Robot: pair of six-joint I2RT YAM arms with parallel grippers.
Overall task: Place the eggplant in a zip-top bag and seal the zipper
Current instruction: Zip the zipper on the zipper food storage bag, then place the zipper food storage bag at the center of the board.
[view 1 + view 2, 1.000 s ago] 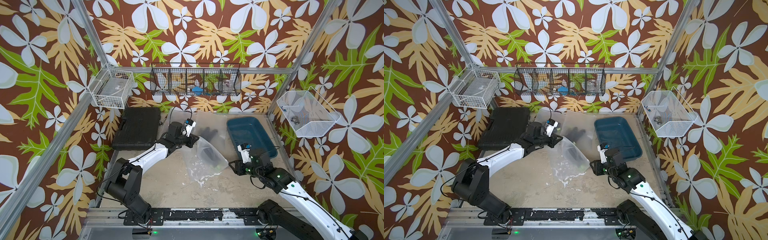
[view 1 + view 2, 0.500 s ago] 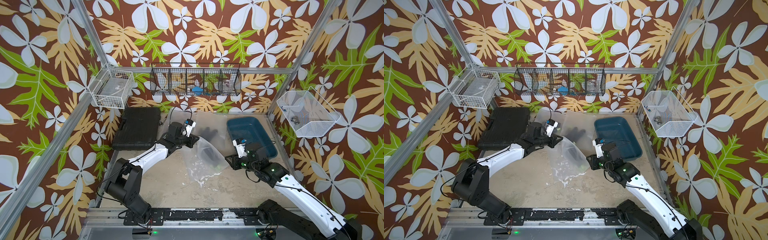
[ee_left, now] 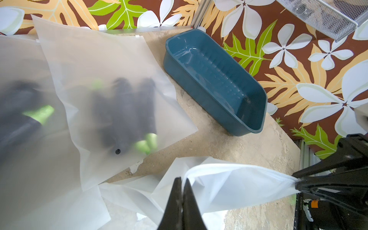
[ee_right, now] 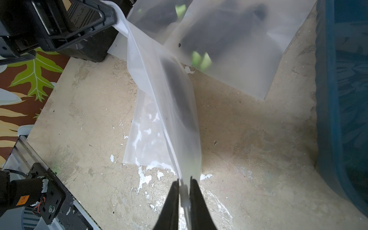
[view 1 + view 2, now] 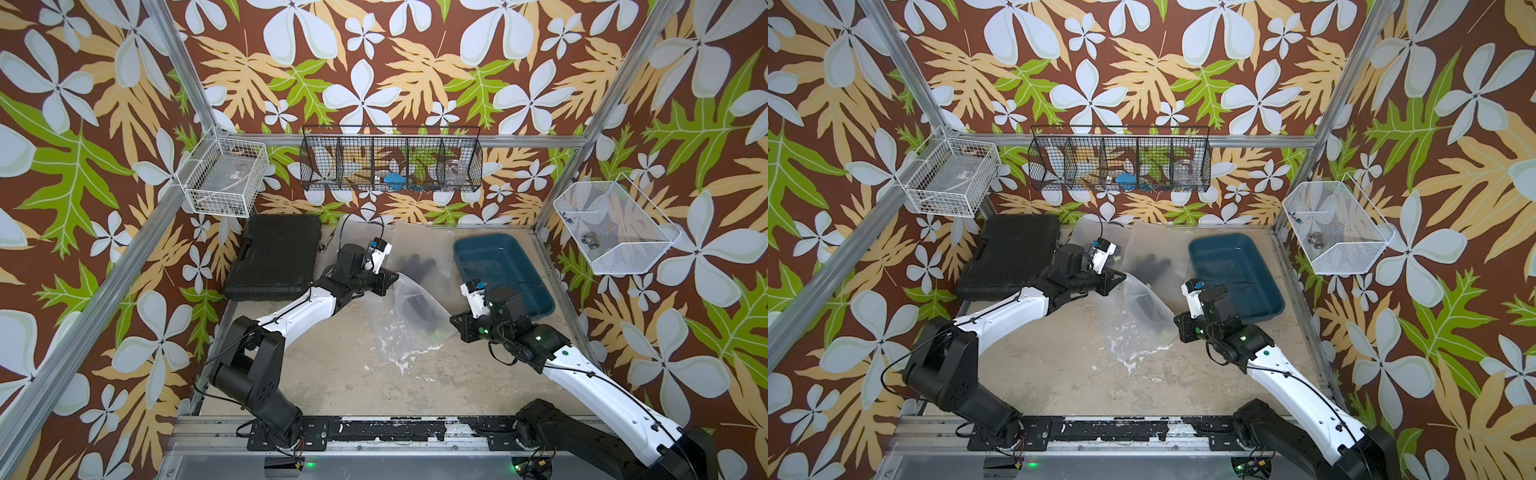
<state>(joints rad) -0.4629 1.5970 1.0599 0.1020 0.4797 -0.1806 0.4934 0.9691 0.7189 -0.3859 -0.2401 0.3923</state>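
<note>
In both top views the left gripper point(image 5: 392, 280) is clamped on one end of the bag's point(image 5: 409, 322) mouth edge. The right gripper point(image 5: 457, 328) nips the other end. The edge is stretched between them and the bag's lower part lies on the table point(image 5: 332, 374). The eggplant point(image 5: 417, 305) shows as a dark shape inside the bag, between the two grippers. The tub point(image 5: 494, 259) is just beyond the right gripper.

In the left wrist view the left gripper point(image 3: 182, 182) has its jaws pressed together on a fold of the bag point(image 3: 229, 181). From its tips the film runs across to the right gripper point(image 3: 297, 182), which pinches the far end. The eggplant in this bag cannot be made out here. Ahead of the tips a second bag point(image 3: 111, 65) lies flat with dark eggplants in it, next to the tub point(image 3: 215, 79).

In the right wrist view the right gripper point(image 4: 184, 183) has narrow jaws with the bag's white edge strip caught between them. The bag point(image 4: 151, 79) rises from the tips to the left gripper point(image 4: 112, 15). The eggplant point(image 4: 177, 95) lies inside the bag, ahead of the tips and about midway to the left gripper.
</note>
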